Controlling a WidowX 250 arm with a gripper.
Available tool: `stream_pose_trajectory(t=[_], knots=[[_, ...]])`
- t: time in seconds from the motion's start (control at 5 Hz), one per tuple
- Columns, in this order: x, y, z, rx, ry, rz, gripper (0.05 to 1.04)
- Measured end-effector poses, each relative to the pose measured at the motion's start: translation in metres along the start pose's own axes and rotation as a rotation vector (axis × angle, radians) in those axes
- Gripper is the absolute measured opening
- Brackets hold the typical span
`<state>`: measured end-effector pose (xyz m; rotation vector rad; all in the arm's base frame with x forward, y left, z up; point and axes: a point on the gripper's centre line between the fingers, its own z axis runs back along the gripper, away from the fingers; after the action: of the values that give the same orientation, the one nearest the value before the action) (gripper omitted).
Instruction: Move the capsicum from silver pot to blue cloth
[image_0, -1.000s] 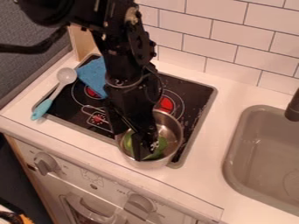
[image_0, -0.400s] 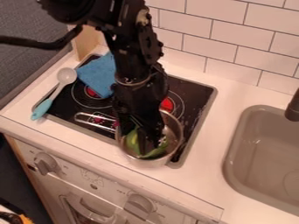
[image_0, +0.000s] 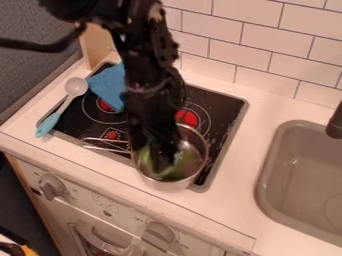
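My gripper (image_0: 163, 162) hangs down inside the silver pot (image_0: 202, 156) at the front right of the stove. Green parts of the capsicum (image_0: 177, 171) show on both sides of it, low in the pot; the gripper hides the middle. Whether the capsicum is held I cannot tell. The blue cloth (image_0: 108, 88) lies at the back left of the stove, its right part behind the arm.
A spoon (image_0: 59, 111) with a blue handle lies along the stove's left edge. The pot's handle (image_0: 105, 145) points left. A grey sink (image_0: 294, 185) with a dark faucet is at the right; a tiled wall (image_0: 260, 50) stands behind.
The gripper moved slightly, staying at the pot. The pot's handle has swung, now lying lower at its left end.
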<state>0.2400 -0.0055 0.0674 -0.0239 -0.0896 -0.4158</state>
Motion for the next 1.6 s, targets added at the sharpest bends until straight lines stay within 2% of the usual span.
stream_pose_trajectory(t=[0.4, 0.6, 1.0, 1.2, 1.4, 1.6], knots=[[0.032, 0.033, 0.051, 0.014, -0.150, 0.071, 0.757], [0.046, 0.063, 0.042, 0.026, -0.122, 0.140, 0.757], [0.065, 0.145, 0.017, 0.060, -0.055, 0.305, 0.757], [0.062, 0.174, 0.011, 0.093, -0.038, 0.353, 0.757], [0.059, 0.181, 0.005, 0.100, -0.016, 0.367, 0.757], [0.054, 0.187, 0.004, 0.114, -0.001, 0.372, 0.826]])
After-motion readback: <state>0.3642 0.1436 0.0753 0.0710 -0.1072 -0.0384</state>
